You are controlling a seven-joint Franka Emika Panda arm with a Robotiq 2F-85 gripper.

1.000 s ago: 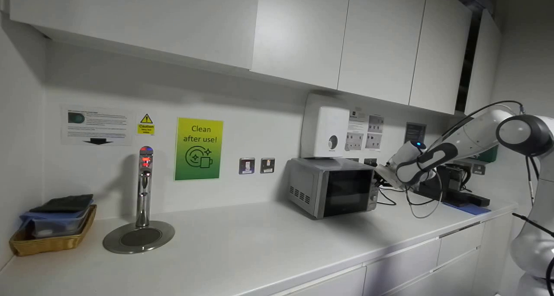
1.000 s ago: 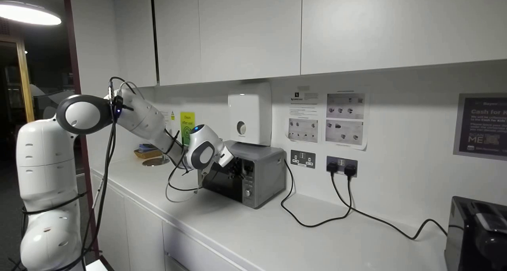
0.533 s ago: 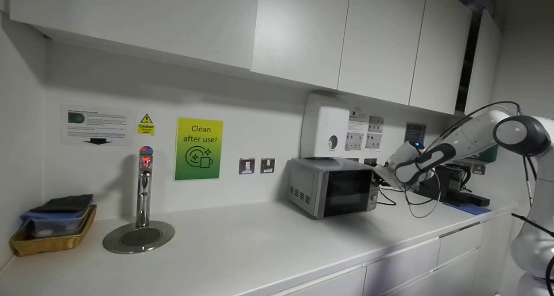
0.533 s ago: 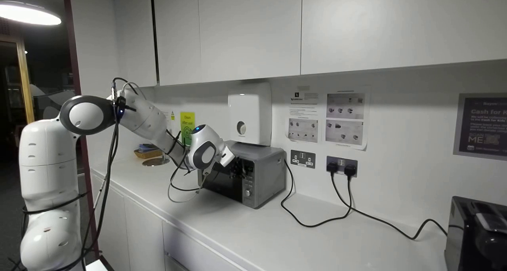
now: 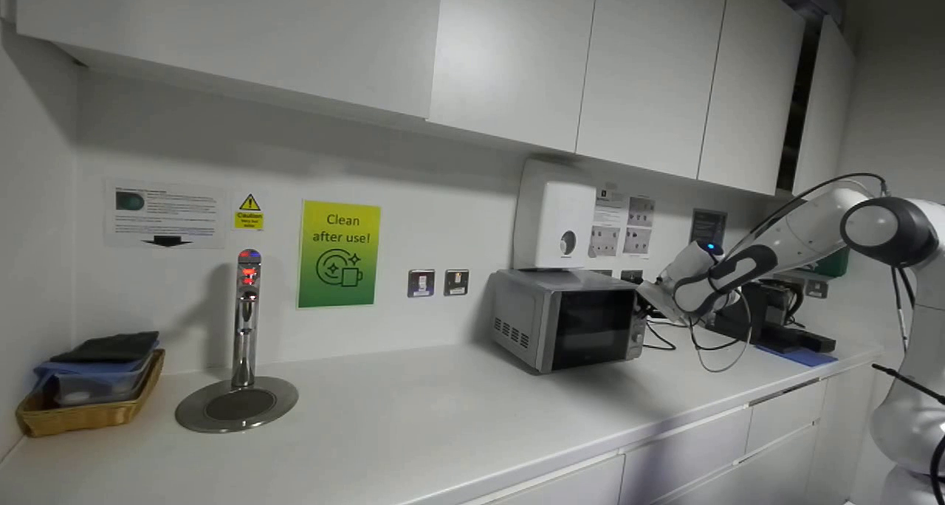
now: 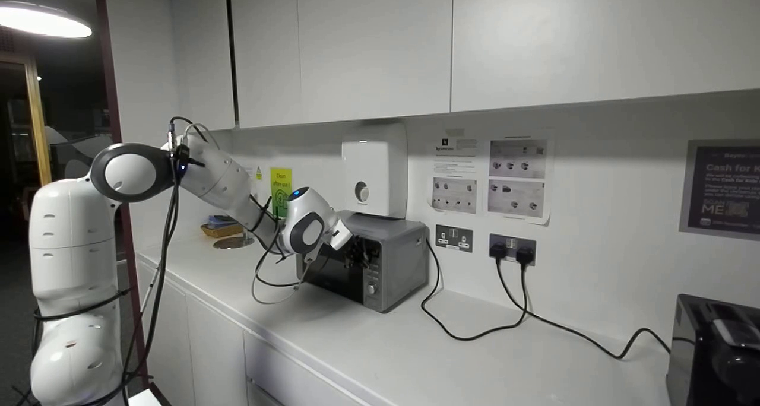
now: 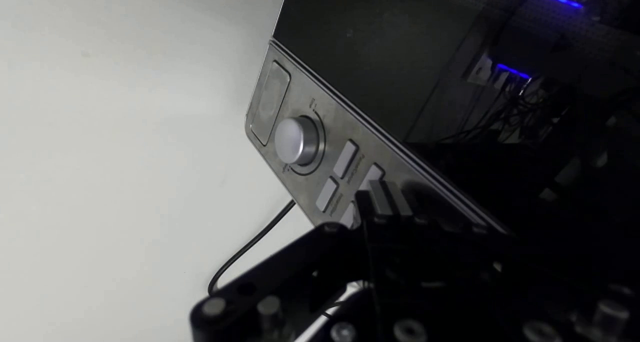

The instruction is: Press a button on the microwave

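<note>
Up against the front of the microwave (image 6: 402,265), at its control panel (image 7: 335,127), I have the claw (image 7: 390,199) clenched, its two pads (image 7: 380,198) side by side with nothing that I can see between them. Over the past second little has changed: in both exterior views the arm (image 6: 219,180) has edged toward the microwave, and across the latest half second I can hardly find any motion at all. I read that slowing as the end of the approach, or perhaps the press itself. From the wrist camera the pads cover the lower part of one button (image 7: 371,176), but whether they touch it or hang just in front I cannot tell, so I would not count the press as made. A second button (image 7: 346,158) sits beside it, toward the knob (image 7: 292,141), and a little sideways drift might catch the wrong one. The microwave stands on the surface (image 6: 475,376), below the white wall box (image 6: 380,168), and I see no shift in it. My judgement is that a short, straight push is what's called for, gentle enough not to shove the oven backward
</note>
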